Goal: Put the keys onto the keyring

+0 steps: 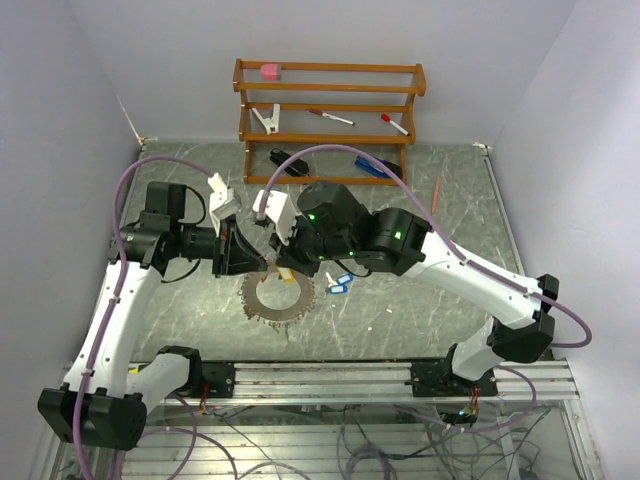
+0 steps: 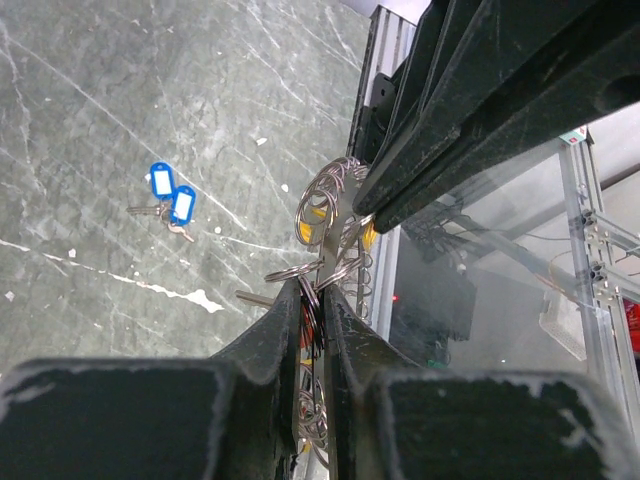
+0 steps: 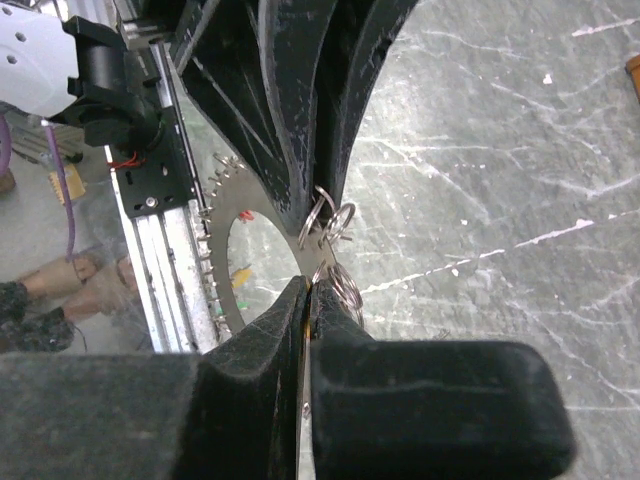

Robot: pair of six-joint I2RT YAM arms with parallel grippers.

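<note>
The keyring (image 1: 262,305) is a grey toothed disc with a wide hole, held tilted over the table between both arms. My right gripper (image 3: 308,283) is shut on its thin inner rim (image 3: 262,262). My left gripper (image 2: 313,285) is shut on a silver split ring of a key, pressed against the same rim (image 2: 338,215), opposite the right fingers (image 2: 430,140). Several small split rings (image 3: 338,222) cluster there. Yellow (image 3: 239,275) and green (image 3: 243,299) tags show through the hole. Two blue-tagged keys (image 1: 338,284) lie loose on the table, seen also in the left wrist view (image 2: 170,198).
A wooden rack (image 1: 330,128) at the back holds a pink block, a clip and markers. A blue stapler (image 1: 372,167) and a black tool (image 1: 290,160) lie before it, a pencil (image 1: 437,192) to the right. The metal rail (image 1: 400,375) runs along the near edge.
</note>
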